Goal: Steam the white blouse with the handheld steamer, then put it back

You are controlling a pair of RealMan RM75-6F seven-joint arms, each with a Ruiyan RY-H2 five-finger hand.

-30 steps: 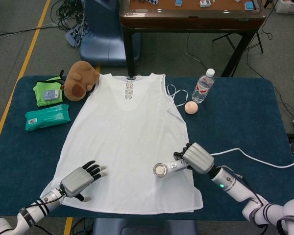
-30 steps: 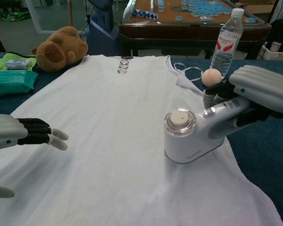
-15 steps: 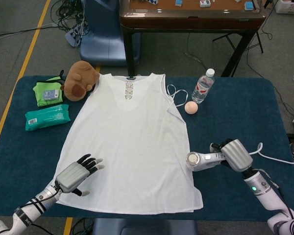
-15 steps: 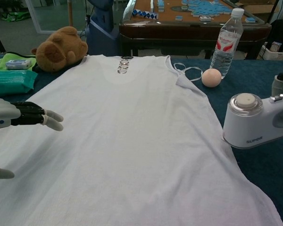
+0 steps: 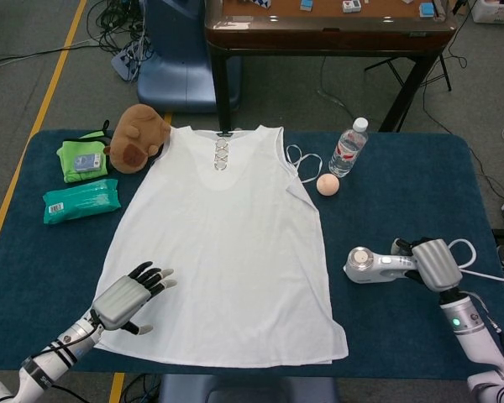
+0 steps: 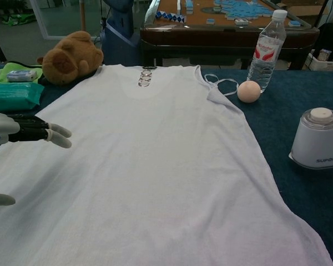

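Note:
The white blouse (image 5: 223, 243) (image 6: 150, 166) lies spread flat on the dark blue table. The white handheld steamer (image 5: 371, 266) (image 6: 319, 138) stands on the bare cloth to the right of the blouse, clear of its hem. My right hand (image 5: 435, 264) grips the steamer's handle; in the chest view that hand is out of frame. My left hand (image 5: 126, 298) (image 6: 14, 133) hovers over the blouse's lower left edge, fingers spread, holding nothing.
A water bottle (image 5: 348, 148) and a peach ball (image 5: 327, 185) sit beyond the blouse's right shoulder. A brown plush toy (image 5: 137, 137), a green pouch (image 5: 82, 159) and a wipes pack (image 5: 81, 200) lie at the left. The steamer's white cord (image 5: 479, 267) trails right.
My right hand has carried the steamer rightward off the blouse onto the bare table. My left hand has drifted slightly left and back along the hem.

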